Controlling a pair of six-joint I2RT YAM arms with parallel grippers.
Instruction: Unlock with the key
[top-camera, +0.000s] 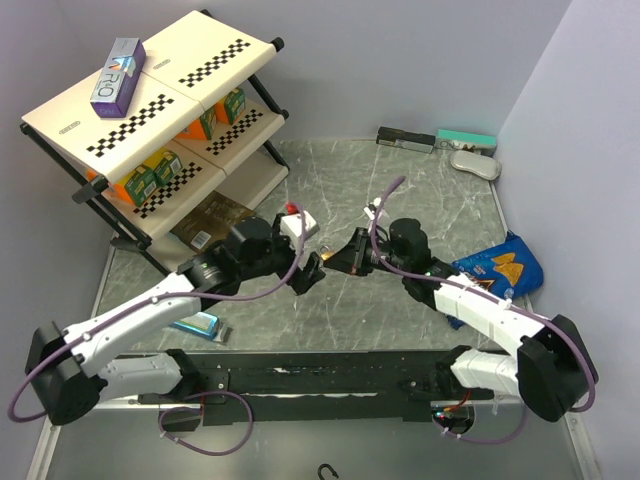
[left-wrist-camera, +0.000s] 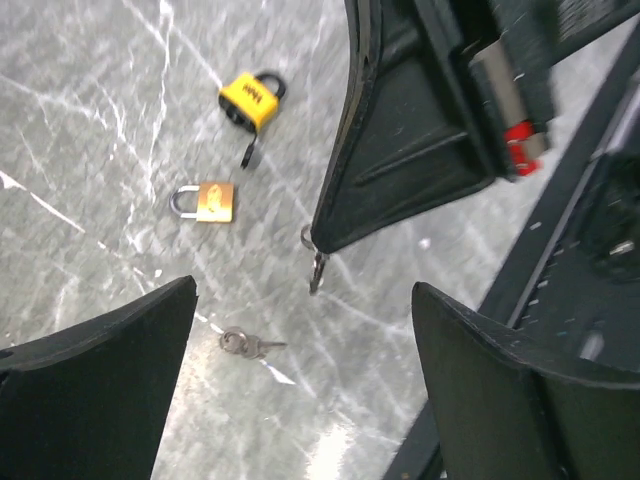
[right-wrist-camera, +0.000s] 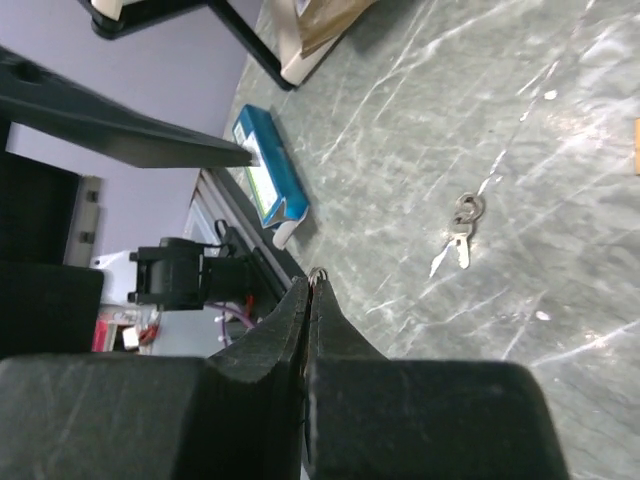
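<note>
My right fingers are pressed fully together on the ring of the key, and its blade dangles tip-down from their ends, clear of the desk. My left fingers stand spread wide with nothing in them, one to each side of the hanging key as the left wrist camera shows it. The brass padlock lies flat on the desk below, off to one side of the key, its shackle pointing away from the key. The yellow padlock lies just beyond it. I cannot tell which lock this key fits. Spare keys lie loose nearby. Both arms reach in to mid-desk, wrists turned toward each other, tips almost meeting. I judge the empty left arm should take the key
</note>
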